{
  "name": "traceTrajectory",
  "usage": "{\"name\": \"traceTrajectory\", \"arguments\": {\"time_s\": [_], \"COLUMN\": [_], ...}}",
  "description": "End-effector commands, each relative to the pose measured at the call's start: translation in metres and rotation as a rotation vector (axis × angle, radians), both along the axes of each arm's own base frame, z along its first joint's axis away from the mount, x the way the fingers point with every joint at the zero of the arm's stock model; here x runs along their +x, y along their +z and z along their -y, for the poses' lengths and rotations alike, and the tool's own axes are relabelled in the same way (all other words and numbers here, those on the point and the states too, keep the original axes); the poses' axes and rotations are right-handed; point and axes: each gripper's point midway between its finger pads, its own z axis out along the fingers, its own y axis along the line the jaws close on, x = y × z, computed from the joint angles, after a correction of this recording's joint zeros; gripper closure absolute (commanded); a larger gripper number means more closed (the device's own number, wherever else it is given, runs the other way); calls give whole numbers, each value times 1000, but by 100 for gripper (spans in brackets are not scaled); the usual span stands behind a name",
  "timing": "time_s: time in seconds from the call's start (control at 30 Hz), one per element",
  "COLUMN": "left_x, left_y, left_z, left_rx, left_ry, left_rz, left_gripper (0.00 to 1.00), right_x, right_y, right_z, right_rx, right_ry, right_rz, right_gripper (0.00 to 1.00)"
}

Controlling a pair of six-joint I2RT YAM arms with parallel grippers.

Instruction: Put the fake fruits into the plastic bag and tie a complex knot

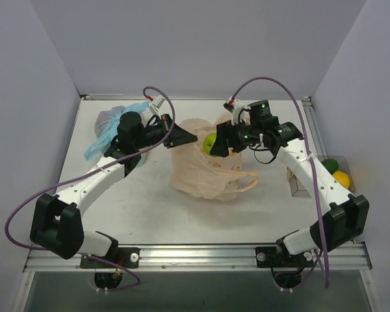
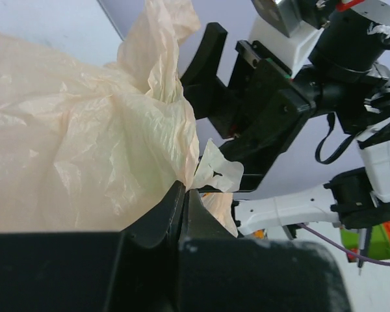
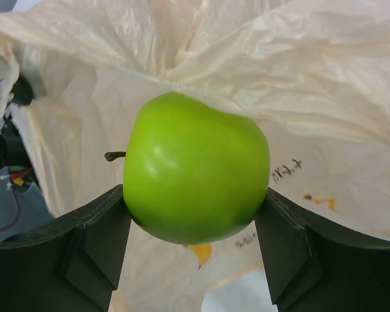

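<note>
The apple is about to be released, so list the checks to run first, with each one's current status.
1. Apple gripped on both sides by the right fingers: ok.
2. Left fingers shut on the bag edge: ok.
3. Apple over the bag's opening: cannot tell, since no view clearly shows the mouth.
4. Arms not touching each other: ok, but close.
5. Yellow fruit waiting at the table's right side: ok.

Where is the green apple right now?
The green apple sits in the right gripper, against the plastic bag, mid-table in the top view.
</note>
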Motion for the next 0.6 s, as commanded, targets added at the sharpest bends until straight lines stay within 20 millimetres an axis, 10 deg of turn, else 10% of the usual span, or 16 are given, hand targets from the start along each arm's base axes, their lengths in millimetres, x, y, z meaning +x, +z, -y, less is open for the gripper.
{"name": "traceTrajectory", "arguments": {"time_s": [0.0, 0.07, 0.2, 0.4, 0.57], "left_x": [-12, -10, -7, -7, -2], "left_y": [28, 29, 18, 7, -8], "left_z": [0, -4, -14, -24, -29], "left_rx": [-132, -148, -171, -184, -169], "left_ry": [-66, -62, -58, -71, -62], "left_rz": [57, 58, 24, 22, -14], "left_gripper": [100, 100, 100, 100, 100], "right_x": [21, 24, 25, 21, -12], "right_y": [-10, -31, -53, -79, -49], "right_z": [-12, -20, -34, -20, -6], "right_rx": [-67, -97, -107, -252, -225], "right_ry": [-31, -27, -9, -17, 102], "right_rz": [74, 61, 60, 42, 79], "right_gripper": [64, 61, 2, 0, 0]}}
